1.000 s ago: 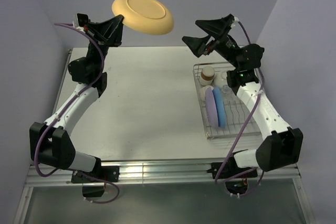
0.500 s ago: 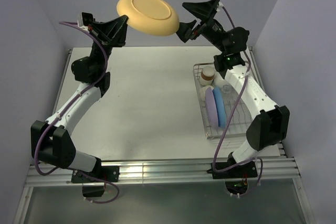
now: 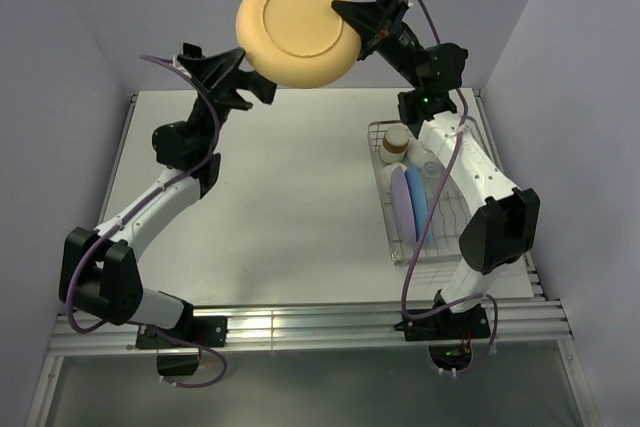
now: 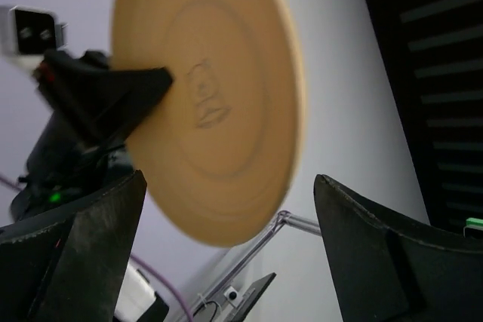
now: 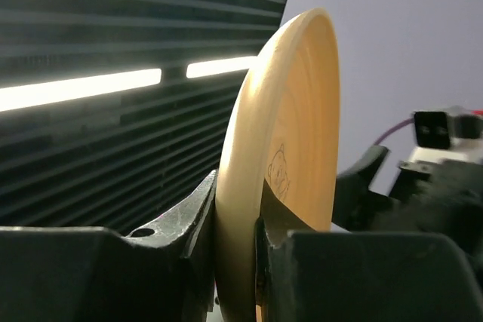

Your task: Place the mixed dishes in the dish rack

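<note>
High above the table's far edge, my right gripper (image 3: 345, 15) is shut on the rim of the orange-yellow plate (image 3: 298, 29), which stands on edge. In the right wrist view both jaws press on the plate (image 5: 290, 133) at my gripper (image 5: 238, 213). Just below and left of the plate, my left gripper (image 3: 250, 77) is open and apart from it. The left wrist view shows the plate (image 4: 219, 103) beyond my spread left gripper (image 4: 230, 182). The dish rack (image 3: 398, 255) sits at the table's right, holding a purple plate (image 3: 401, 205) and a blue plate (image 3: 419, 205) upright.
A brown cup (image 3: 396, 140) and a clear glass (image 3: 430, 169) stand at the rack's far end. The white tabletop (image 3: 290, 197) spreads left of the rack. Lilac walls close in on the left, back and right.
The plate has passed from my left gripper to my right. The right gripper moved in and shut on the rim; the left opened and drew back down, and the plate tipped more upright.
</note>
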`<state>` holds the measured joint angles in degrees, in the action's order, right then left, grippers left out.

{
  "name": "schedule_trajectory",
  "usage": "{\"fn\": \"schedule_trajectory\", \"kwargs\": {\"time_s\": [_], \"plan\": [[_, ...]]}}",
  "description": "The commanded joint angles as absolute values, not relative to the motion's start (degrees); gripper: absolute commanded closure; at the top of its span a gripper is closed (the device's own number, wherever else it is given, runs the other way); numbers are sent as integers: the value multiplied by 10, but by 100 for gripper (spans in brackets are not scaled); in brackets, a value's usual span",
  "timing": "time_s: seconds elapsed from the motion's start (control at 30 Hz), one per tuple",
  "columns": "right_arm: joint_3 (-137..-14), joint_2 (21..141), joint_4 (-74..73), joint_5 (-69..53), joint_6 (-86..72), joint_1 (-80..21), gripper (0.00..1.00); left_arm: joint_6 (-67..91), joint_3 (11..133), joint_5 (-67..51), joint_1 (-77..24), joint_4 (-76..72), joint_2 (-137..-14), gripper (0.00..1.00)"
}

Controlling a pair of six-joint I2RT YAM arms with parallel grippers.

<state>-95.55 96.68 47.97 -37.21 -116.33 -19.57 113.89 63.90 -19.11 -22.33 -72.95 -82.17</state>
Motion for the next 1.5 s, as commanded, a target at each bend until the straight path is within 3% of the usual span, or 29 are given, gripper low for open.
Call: {"fn": "schedule_trajectory", "kwargs": {"time_s": [0.0,0.07,0.13,0.17,0.2,0.23,0.27,0.3,0.47,0.57,0.7,0.83,0.97,1.07,1.47], "plan": [[-934,930,498,-393,-1168,-187,100,1367,572,-237,-229,-832,-776,1],[-909,909,453,-409,-1141,-168,100,1352,542,-301,-229,-766,-754,1],[-895,874,405,-425,-1084,-150,100,1285,525,-372,-218,-587,-721,1],[-895,861,327,-445,-1058,-129,100,1237,531,-455,-214,-477,-708,1],[-898,834,279,-453,-987,-117,100,1100,542,-482,-209,-347,-689,1],[-917,821,220,-460,-940,-105,100,1026,577,-491,-194,-95,-686,1],[-931,808,81,-466,-892,-80,100,957,592,-486,-182,-4,-686,1],[-973,789,7,-465,-782,-66,100,874,597,-481,-161,57,-684,1],[-1120,764,-482,-378,-421,-4,100,772,622,-438,-126,172,-670,1],[-1193,757,-647,-268,-291,-4,100,678,678,-369,-122,245,-674,1],[-1119,687,-700,-117,-218,-4,100,631,710,-328,-126,282,-679,1],[-998,604,-685,-89,-212,-4,100,586,737,-301,-144,320,-698,1],[-912,561,-679,-24,-192,-14,100,514,849,-262,-198,415,-784,1],[-862,541,-665,-18,-181,-25,100,491,886,-250,-231,470,-822,1],[-737,533,-575,-75,-135,-50,100,516,830,-272,-251,425,-795,1]]}}
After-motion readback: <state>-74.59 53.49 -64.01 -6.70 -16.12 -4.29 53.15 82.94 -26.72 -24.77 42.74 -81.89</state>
